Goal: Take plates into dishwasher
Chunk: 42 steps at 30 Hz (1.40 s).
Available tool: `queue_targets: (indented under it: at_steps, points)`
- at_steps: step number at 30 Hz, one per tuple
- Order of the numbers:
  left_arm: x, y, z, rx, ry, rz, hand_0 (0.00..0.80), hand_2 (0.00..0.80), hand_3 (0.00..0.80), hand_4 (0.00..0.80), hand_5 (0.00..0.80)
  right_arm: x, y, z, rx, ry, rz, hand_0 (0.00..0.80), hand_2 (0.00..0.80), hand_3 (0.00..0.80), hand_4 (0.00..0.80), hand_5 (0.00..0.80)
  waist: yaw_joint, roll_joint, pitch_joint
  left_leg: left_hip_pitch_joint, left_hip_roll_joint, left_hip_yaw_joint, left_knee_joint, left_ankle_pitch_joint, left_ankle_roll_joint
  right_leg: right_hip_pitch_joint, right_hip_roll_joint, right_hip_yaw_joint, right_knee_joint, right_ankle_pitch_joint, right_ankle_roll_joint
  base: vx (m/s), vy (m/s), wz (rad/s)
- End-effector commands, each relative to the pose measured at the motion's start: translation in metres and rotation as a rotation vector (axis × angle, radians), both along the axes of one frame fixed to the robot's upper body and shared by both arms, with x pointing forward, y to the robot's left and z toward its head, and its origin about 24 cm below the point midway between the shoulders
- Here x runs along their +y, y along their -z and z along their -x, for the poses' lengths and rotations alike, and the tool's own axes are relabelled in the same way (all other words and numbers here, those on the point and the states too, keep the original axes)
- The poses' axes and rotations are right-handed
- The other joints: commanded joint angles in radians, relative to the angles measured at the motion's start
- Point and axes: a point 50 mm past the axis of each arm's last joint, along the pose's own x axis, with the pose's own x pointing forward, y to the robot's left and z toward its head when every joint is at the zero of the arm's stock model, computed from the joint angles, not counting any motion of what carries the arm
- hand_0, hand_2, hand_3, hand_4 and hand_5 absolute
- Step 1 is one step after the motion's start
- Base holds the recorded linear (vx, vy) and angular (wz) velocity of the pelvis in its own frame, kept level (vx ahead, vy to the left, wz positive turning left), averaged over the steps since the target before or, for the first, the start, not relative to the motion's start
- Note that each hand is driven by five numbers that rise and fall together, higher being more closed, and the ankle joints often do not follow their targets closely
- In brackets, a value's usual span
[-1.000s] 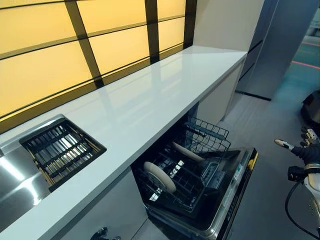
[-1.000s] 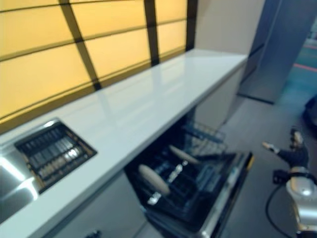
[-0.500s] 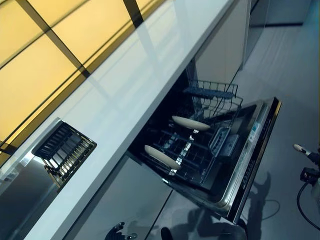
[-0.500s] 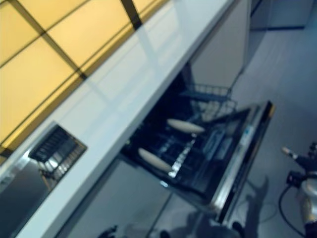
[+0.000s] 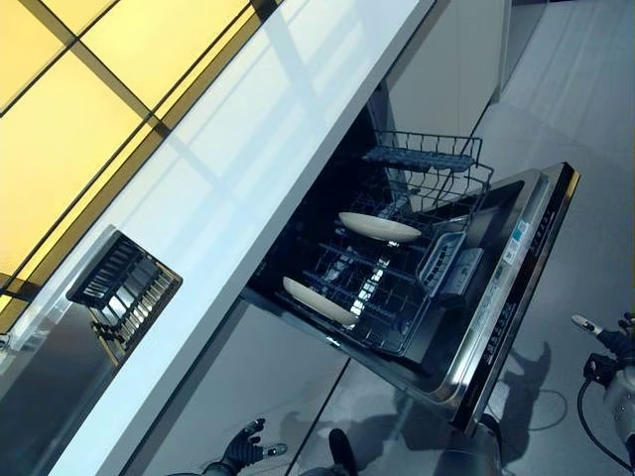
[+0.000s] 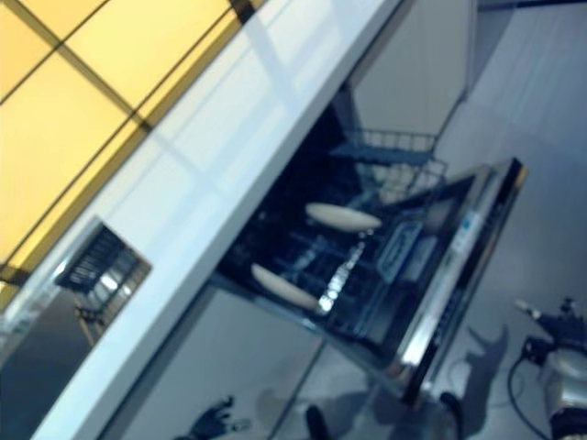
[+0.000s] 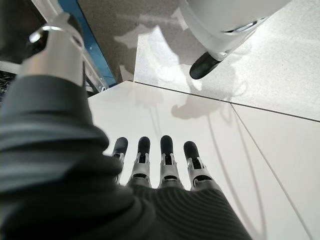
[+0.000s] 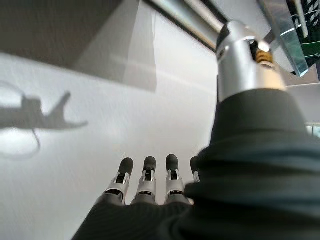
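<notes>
Two plates loaded, both hands empty

Two plates [image 5: 380, 227] [image 5: 318, 301] are seen standing in the pulled-out lower rack [image 5: 382, 288] of the open dishwasher [image 5: 506, 297], under the white counter [image 5: 248, 169]. No further plate is visible on the counter or by the sink grid [image 5: 124, 293], so loading is judged largely done, with rack and door left to close. The left hand [image 7: 160, 167] and right hand [image 8: 145, 182] are held down over the floor, fingers straight, nothing grasped. No writing can be read; the door's control strip is too small.

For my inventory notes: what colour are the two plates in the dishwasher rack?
Cream round plates, clearest in the left eye view.
</notes>
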Motion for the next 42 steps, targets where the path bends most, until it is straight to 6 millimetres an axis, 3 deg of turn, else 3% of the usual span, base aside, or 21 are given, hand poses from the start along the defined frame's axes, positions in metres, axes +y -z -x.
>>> queue_targets:
  at_steps: [1, 8, 15, 23, 33, 42]
  points:
    - [0.005, -0.009, -0.014, -0.049, -0.013, -0.003, 0.000, 0.000, 0.000, 0.000, 0.000, 0.016, -0.021, -0.025, -0.185, -0.126, -0.040, 0.000, 0.000, 0.000, 0.000, 0.000, 0.026, 0.003, 0.042, -0.118, 0.035, -0.088, -0.048, 0.161, -0.016, 0.090, 0.025, -0.091, 0.021, -0.044, -0.102, 0.000, 0.000, 0.00]
    - [0.001, -0.010, -0.017, -0.048, -0.002, -0.001, 0.000, 0.000, 0.000, 0.000, 0.000, 0.040, -0.005, -0.037, -0.149, -0.231, -0.098, 0.000, 0.000, 0.000, 0.000, 0.000, 0.040, -0.005, 0.044, -0.119, 0.020, -0.091, -0.041, 0.160, -0.014, 0.097, 0.009, -0.110, 0.032, -0.054, -0.102, 0.016, 0.014, 0.10]
    - [-0.007, -0.007, -0.014, -0.031, 0.014, 0.005, 0.000, 0.000, 0.000, 0.000, 0.000, 0.079, 0.012, -0.056, -0.081, -0.381, -0.167, 0.000, 0.000, 0.000, 0.000, 0.000, 0.072, 0.000, 0.041, -0.121, 0.016, -0.098, -0.041, 0.168, -0.013, 0.109, 0.012, -0.139, 0.037, -0.056, -0.109, 0.012, 0.011, 0.03]
    - [-0.014, -0.002, -0.004, -0.003, 0.077, 0.000, 0.000, 0.000, 0.000, 0.000, 0.000, 0.109, 0.034, -0.061, -0.022, -0.425, -0.243, 0.000, 0.000, 0.000, 0.000, 0.000, 0.109, 0.004, 0.026, -0.104, 0.010, -0.108, -0.051, 0.173, -0.010, 0.157, 0.000, -0.172, 0.019, -0.052, -0.104, 0.052, 0.029, 0.06]
    - [-0.019, 0.001, 0.003, 0.015, 0.085, -0.002, 0.000, 0.000, 0.000, 0.000, 0.000, 0.128, 0.044, -0.064, 0.002, -0.451, -0.249, 0.000, 0.000, 0.000, 0.000, 0.000, 0.146, -0.003, 0.013, -0.085, -0.013, -0.128, -0.057, 0.160, -0.001, 0.212, -0.025, -0.208, -0.025, -0.030, -0.083, 0.063, 0.047, 0.10]
    - [-0.010, 0.005, 0.011, 0.044, 0.067, -0.030, 0.000, 0.000, 0.000, 0.000, 0.000, 0.138, 0.042, -0.066, -0.024, -0.501, -0.241, 0.000, 0.000, 0.000, 0.000, 0.000, 0.182, -0.035, 0.003, -0.079, -0.039, -0.152, -0.033, 0.129, 0.013, 0.256, -0.050, -0.241, -0.077, 0.008, -0.059, 0.081, 0.044, 0.09]
